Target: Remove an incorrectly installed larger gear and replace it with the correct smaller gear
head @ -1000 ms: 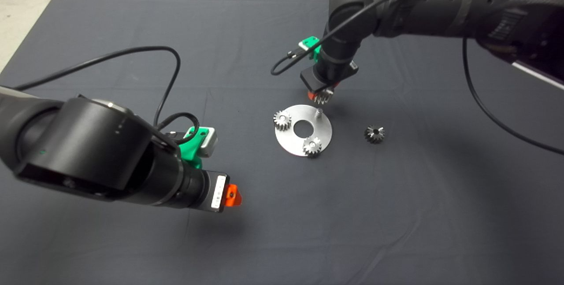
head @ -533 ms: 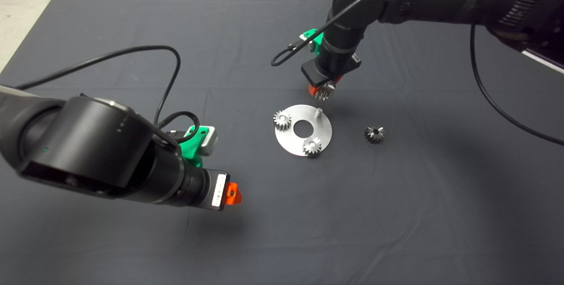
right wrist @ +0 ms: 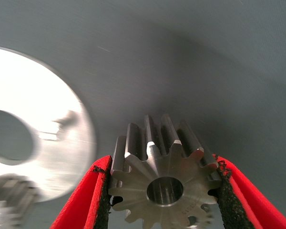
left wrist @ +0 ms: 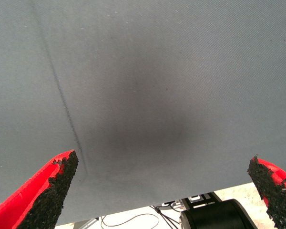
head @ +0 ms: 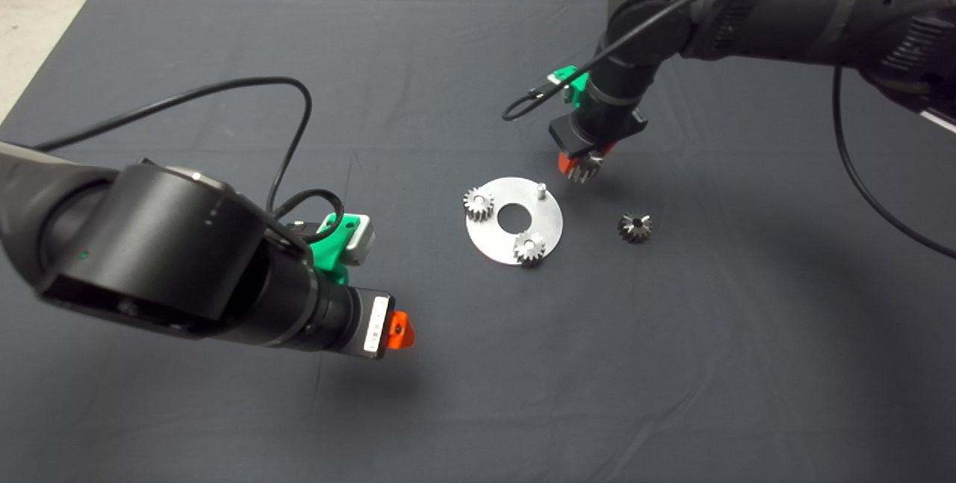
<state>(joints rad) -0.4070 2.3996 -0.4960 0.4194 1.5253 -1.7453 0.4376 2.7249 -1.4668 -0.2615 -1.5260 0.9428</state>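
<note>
My right gripper (head: 582,166) is shut on the larger gear (right wrist: 164,179), a steel gear with coarse long teeth and a round centre hole, and holds it above the mat just right of the round steel plate (head: 493,240). The gear also shows in the head view (head: 585,166). The plate carries two small bright gears (head: 478,203) (head: 529,248) and one bare pin (head: 541,189). The smaller gear (head: 635,226), dark grey, lies on the mat right of the plate. My left gripper (head: 399,330) is open and empty, hovering over bare mat at the lower left.
The dark mat (head: 448,57) covers the table, with pale floor beyond its far edge. A black cable (head: 291,125) loops from the left arm over the mat. The plate (right wrist: 47,143) shows blurred in the right wrist view.
My right gripper has carried the larger gear to the right, away from above the plate's bare pin. The left arm has barely moved.
</note>
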